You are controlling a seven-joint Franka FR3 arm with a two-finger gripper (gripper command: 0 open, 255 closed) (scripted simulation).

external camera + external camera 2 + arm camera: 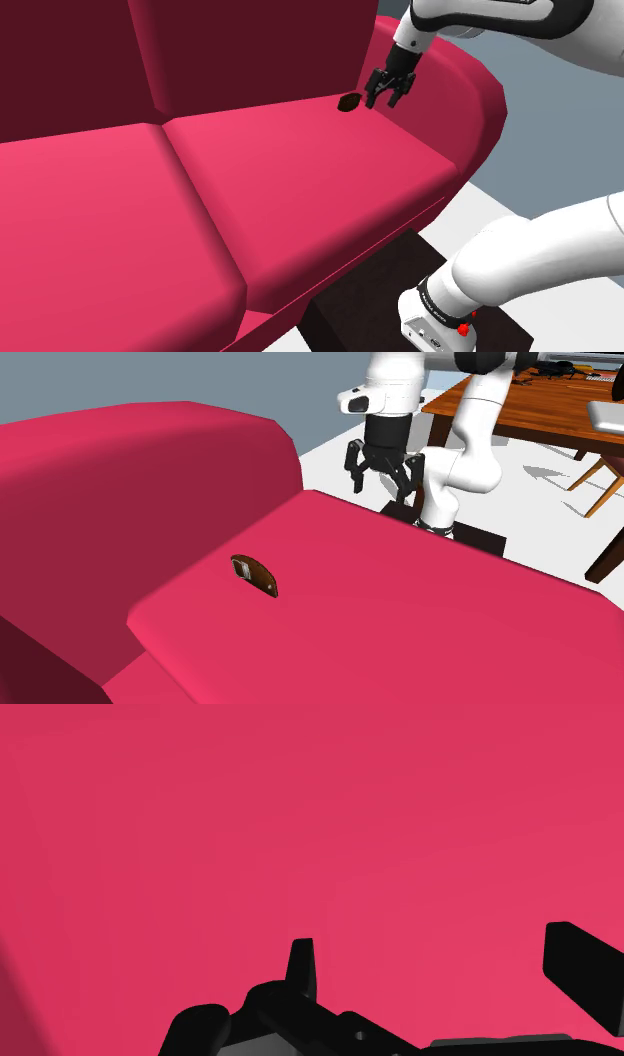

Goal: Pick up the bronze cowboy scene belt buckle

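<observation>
Crimson seat cushion (300,170), small brown buckle (350,102) at the very back of it, at the seam with the backrest (230,50), close to the armrest (470,90) end. From the second exterior view, buckle (254,574) seemingly up on edge and tilted, lower part sunk in or hidden by the cushion; cannot tell which. Black gripper (385,92) above the seat, clear of the buckle, on the shoulder view's right of it. Fingers spread wide, nothing between them; in the wrist view, gripper (440,969) over bare red fabric.

Step in hand, by judgement: approach, no grasp yet. Shift over until buckle centred between the fingers, then turn the wrist to straddle the thin faces, not the long rim. Descend straight and slow. Soft cushion likely to give, so stop on light contact and close before pressing deeper. Thin, hard, probably slick piece: pinch low and centred, lift vertically.

Room: backrest right behind the buckle, armrest curving round on one side, so tight for the rear finger. Risk of brushing upholstery or nudging the buckle into the seam. Plenty of free seat toward the front and the shoulder view's left. Best entry from above.
</observation>
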